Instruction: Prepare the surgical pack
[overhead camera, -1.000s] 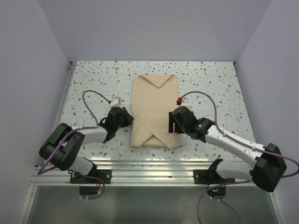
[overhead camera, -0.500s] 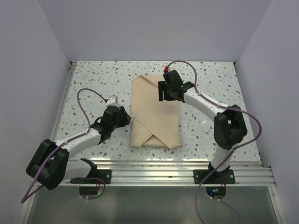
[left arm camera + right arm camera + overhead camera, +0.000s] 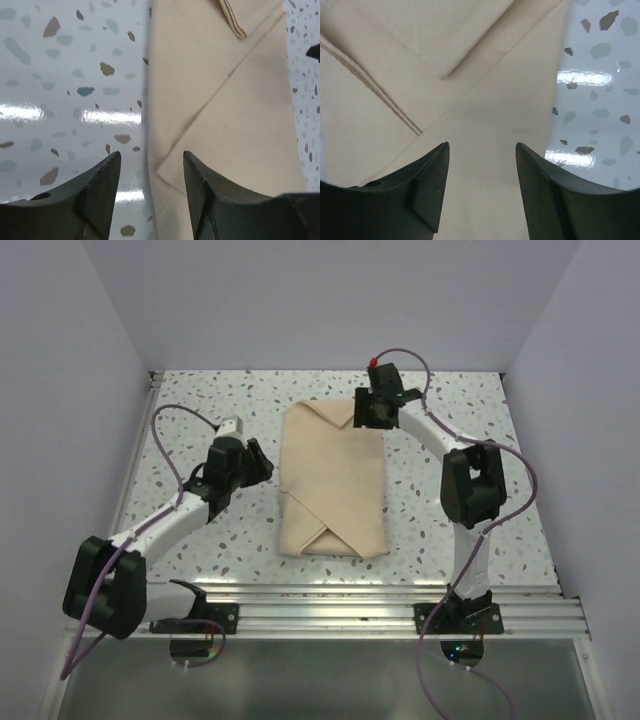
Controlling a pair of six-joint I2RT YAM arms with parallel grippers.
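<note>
Pack: folded tan-beige cloth bundle (image 3: pixel 332 485), centre of speckled worktop (image 3: pixel 200 400).
Left gripper (image 3: pixel 264 464): jaws apart, empty, straddling the bundle's left edge.
Right gripper (image 3: pixel 361 416): jaws apart, empty, over its far-right corner.

Left arm (image 3: pixel 160 525): stretched low, running from its base forward and to the right.
Left gripper (image 3: pixel 264 463): points right, jaws spread apart; in the wrist view (image 3: pixel 150 157) the 2 dark fingers (image 3: pixel 95 200) stand well apart.
Right arm (image 3: pixel 425 430): upper link upright over its base, forearm reaching far and to the left.
Right gripper (image 3: pixel 364 418): aimed down and left, jaws spread wide in the wrist view (image 3: pixel 481 146).
</note>
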